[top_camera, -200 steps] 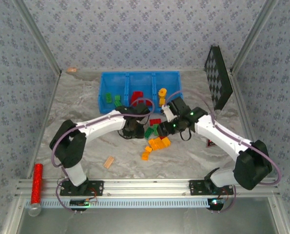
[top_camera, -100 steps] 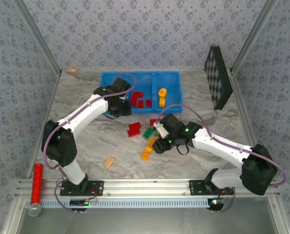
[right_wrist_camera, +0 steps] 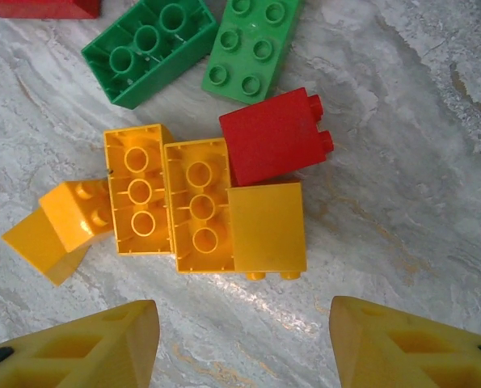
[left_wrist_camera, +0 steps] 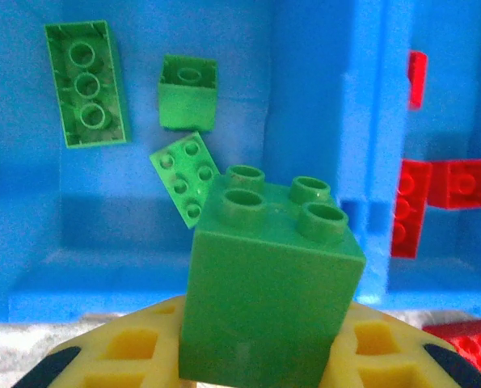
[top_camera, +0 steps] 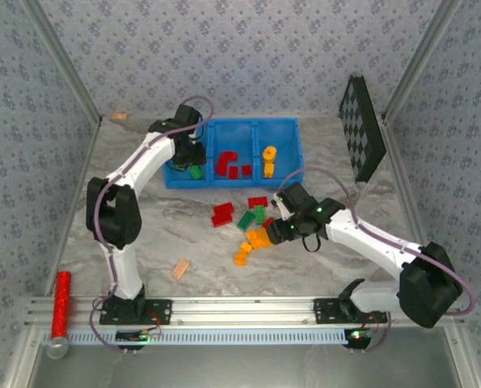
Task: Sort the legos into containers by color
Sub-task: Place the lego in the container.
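- Three green bricks (left_wrist_camera: 86, 85) are lying in the left compartment of the bin (left_wrist_camera: 321, 97), one showing its studs and two showing their hollow undersides.
- One tall brick (left_wrist_camera: 268, 283), also green, is hanging over that compartment's near wall with its studs showing.
- The left gripper (left_wrist_camera: 248, 360) is clamping this tall brick between its yellow fingers (left_wrist_camera: 115, 352); in the top view it (top_camera: 190, 158) is reaching over the bin's (top_camera: 297, 129) left end.
- Several red bricks (top_camera: 228, 164) are resting in the middle compartment, some touching each other.
- One orange stack (top_camera: 269, 159) is standing upright in the right compartment.
- The bin is sitting along the far edge of the table (top_camera: 143, 234), about midway across.
- Loose bricks are lying around the table's middle: three red (top_camera: 222, 214), two green (right_wrist_camera: 151, 44) side by side, and one more red (right_wrist_camera: 276, 137) touching the orange cluster (right_wrist_camera: 198, 202).
- In the cluster, two long orange pieces are lying studs-down and touching, with a smooth-faced one against their right side and a smaller pair (right_wrist_camera: 54, 230) just to their left.
- The right gripper (right_wrist_camera: 244, 343) is hovering just nearer than this cluster, jaws standing apart and gripping nothing; the top view shows it (top_camera: 282, 230) beside the cluster.
- One wooden block (top_camera: 180, 269) is lying toward the near edge, left of the bricks.
- The cylinder (top_camera: 61, 303) is lying by the near-left corner, and a checkerboard (top_camera: 362, 128) is leaning at the far-right corner.
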Tool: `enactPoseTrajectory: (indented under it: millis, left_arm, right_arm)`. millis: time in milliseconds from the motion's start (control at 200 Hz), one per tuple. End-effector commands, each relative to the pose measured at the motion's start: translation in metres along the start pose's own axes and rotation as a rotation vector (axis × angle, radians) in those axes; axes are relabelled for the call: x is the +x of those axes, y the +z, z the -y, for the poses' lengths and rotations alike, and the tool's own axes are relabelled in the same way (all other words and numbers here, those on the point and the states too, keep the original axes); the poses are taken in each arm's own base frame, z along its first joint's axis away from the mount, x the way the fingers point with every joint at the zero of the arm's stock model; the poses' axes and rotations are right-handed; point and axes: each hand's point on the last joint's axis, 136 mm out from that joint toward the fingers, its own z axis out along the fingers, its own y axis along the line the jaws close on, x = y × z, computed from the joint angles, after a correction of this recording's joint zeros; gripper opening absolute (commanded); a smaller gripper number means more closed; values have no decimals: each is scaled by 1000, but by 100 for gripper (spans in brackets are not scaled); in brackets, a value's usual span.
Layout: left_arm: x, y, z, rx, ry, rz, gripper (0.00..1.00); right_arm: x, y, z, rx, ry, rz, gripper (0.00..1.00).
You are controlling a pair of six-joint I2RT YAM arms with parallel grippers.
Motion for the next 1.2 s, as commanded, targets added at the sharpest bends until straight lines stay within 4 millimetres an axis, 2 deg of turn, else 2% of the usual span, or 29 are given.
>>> enactPoseTrajectory:
  millis: [0,210,400,505,550,795,1194]
  left_arm:
    - [-17,4,0,8,19,13,25]
    - [-27,30,-10,1,-17,-26,25]
    - [-32,41,-12,-1,-26,-41,25]
    - [-29,50,-17,-13,-31,-65,26]
    - [-36,47,-15,-6,-33,-49,26]
    - [-33,55,-17,-12,-36,-74,29]
    - [-34,51,-20,-17,-40,-77,43]
  right_arm:
    - [4,10,8,10,45,-34,59]
    - [0,27,13,-2,47,-61,59]
    - [-2,36,11,-30,42,-66,60]
    - [-2,42,12,-42,44,-78,61]
    - [-2,45,13,-44,46,-82,61]
    - [2,55,19,-42,55,-109,60]
    - [11,68,23,-51,70,-145,55]
